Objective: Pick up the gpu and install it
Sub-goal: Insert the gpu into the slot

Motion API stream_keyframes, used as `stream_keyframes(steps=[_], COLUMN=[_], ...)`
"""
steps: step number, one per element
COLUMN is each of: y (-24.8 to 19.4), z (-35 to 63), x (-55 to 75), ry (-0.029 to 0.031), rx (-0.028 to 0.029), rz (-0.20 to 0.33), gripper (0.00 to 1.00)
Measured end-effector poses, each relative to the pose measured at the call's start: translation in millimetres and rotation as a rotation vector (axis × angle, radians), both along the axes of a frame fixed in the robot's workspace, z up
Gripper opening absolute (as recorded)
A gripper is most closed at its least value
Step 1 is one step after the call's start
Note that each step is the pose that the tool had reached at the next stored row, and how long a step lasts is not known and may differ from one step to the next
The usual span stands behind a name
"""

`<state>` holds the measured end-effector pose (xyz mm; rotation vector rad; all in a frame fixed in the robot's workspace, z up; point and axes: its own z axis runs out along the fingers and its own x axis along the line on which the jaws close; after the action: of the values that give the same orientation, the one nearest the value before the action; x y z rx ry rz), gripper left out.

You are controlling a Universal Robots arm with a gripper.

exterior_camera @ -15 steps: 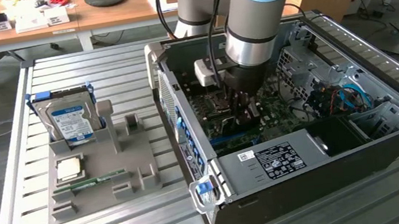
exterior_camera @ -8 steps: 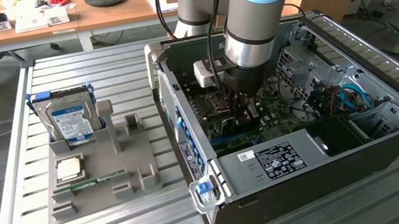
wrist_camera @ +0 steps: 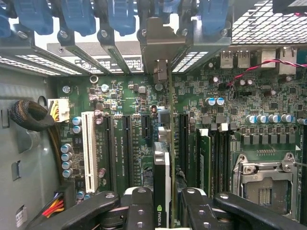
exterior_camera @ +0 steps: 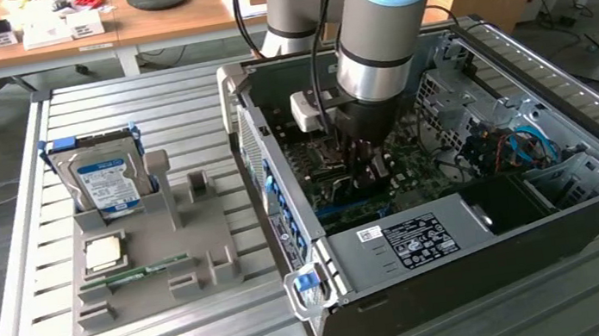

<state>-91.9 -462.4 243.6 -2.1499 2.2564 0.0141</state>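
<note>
My gripper [exterior_camera: 367,169] is lowered deep into the open computer case [exterior_camera: 278,179], just over the motherboard [wrist_camera: 120,91]. It is shut on the gpu [wrist_camera: 162,167], which the wrist view shows edge-on between the two black fingers [wrist_camera: 139,203]. The thin card carries a green logo near the fingers, and its silver bracket [wrist_camera: 160,45] reaches the case's rear slot openings. The card stands upright over the row of black expansion slots [wrist_camera: 144,139], in line with one of them. Whether its edge sits inside the slot is hidden by the card itself.
A white slot [wrist_camera: 88,148] and a sleeved cable bundle [wrist_camera: 31,115] lie to one side of the card, RAM sticks [wrist_camera: 204,158] and the CPU socket [wrist_camera: 264,182] to the other. Outside the case, a grey holder [exterior_camera: 203,224] carries a blue-labelled hard drive [exterior_camera: 104,181], a CPU [exterior_camera: 102,253] and a green RAM stick [exterior_camera: 134,275].
</note>
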Motion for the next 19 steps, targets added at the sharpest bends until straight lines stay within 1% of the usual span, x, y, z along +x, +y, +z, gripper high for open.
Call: stream_keyframes(steps=[19], y=[0.5], z=[0.0], x=[0.0], ry=[0.0000], rx=[0.0000], rz=[0.000], gripper=[0.27])
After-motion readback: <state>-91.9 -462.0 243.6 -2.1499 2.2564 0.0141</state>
